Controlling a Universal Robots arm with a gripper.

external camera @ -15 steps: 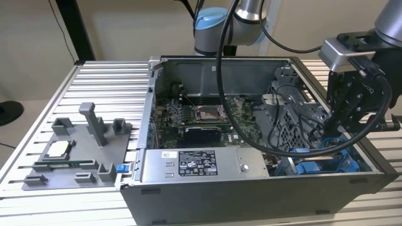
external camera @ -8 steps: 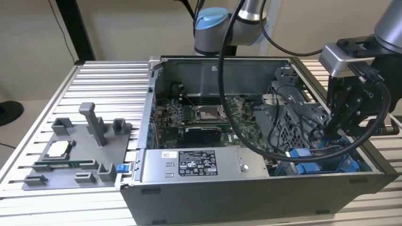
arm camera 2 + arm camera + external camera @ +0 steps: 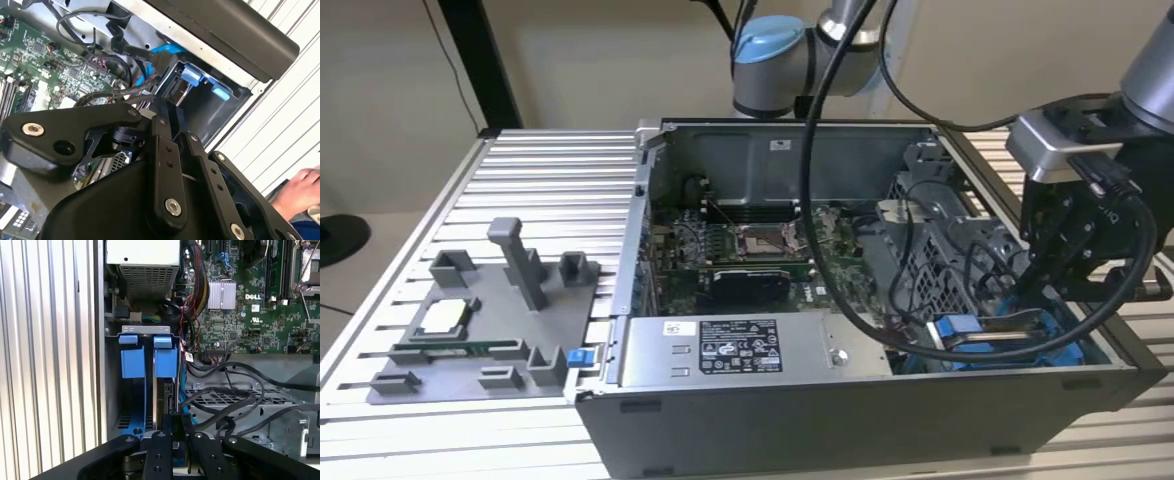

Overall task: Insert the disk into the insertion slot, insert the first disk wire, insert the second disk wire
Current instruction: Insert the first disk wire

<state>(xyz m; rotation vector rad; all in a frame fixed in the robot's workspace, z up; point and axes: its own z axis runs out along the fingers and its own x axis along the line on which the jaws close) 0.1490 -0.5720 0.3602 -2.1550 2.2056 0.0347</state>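
Note:
The disk (image 3: 166, 390) stands on edge in the insertion slot of the drive bay (image 3: 131, 410), under a bright blue frame tab (image 3: 165, 360). In the exterior view the disk (image 3: 994, 340) lies low in the front corner of the open case on the view's right. My gripper (image 3: 171, 424) is shut right over the disk's near end; nothing shows between its jaws. It also appears in the second wrist view (image 3: 162, 107) and in the exterior view (image 3: 1067, 300). A black wire connector (image 3: 161, 62) and a blue cable (image 3: 165, 49) hang loose just past the gripper. More black wires (image 3: 225, 405) lie beside the bay.
A silver labelled power-supply box (image 3: 720, 350) sits at the case front, with the motherboard (image 3: 747, 250) behind it. A grey fixture (image 3: 494, 320) with small parts rests on the slatted table (image 3: 547, 180). A person's hand (image 3: 300, 182) is beside the case.

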